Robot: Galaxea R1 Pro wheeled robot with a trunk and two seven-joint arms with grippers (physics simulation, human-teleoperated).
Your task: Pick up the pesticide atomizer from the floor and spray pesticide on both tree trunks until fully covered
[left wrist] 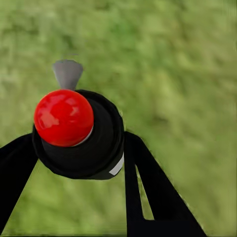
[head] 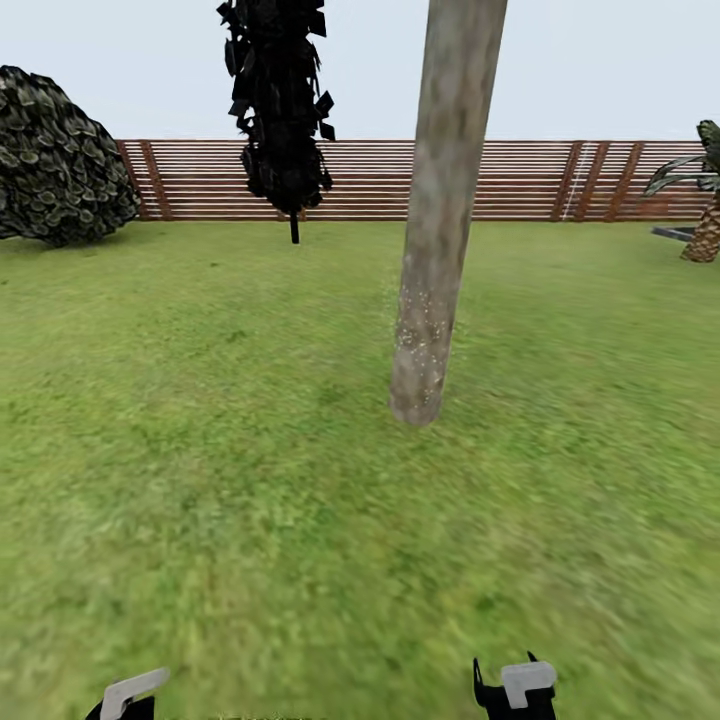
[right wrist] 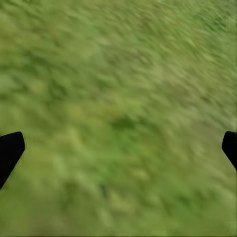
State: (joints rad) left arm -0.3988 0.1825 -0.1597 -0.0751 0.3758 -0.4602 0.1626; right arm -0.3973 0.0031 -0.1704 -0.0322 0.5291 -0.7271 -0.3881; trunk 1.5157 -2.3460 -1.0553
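The pesticide atomizer [left wrist: 79,136] sits clamped between the two black fingers [left wrist: 148,182] of the left gripper [left wrist: 74,163]. In the left wrist view it is seen end-on, so its long axis runs along the line of the fingers, away from the camera toward the grass [left wrist: 177,59] beyond. Its grey nozzle [left wrist: 67,74] sticks out sideways from the body, past the red round cap [left wrist: 63,117].

In the head view both arms are held low, at the near edge of the lawn [head: 200,450], with just their ends showing: the left gripper [head: 127,695] with a pale grey part on top, and the right gripper [head: 515,690] as a black piece with a pale grey block. The right wrist view has the right gripper's [right wrist: 118,148] black fingertips [right wrist: 10,150] far apart at either edge, with blurred grass between them and nothing held.

The atomizer looks like a squat black cylinder under a glossy red ball, with a small white patch on its side.

Ahead of the robot the tree trunk [head: 440,220] rises from the lawn, thick, bare, mottled grey-brown and leaning slightly to the right as it goes up; pale specks dot its lower part. Behind it stand a narrow black cypress [head: 280,110], a rounded dark bush [head: 60,160], a short palm [head: 705,210] and the brown slat fence [head: 380,180].
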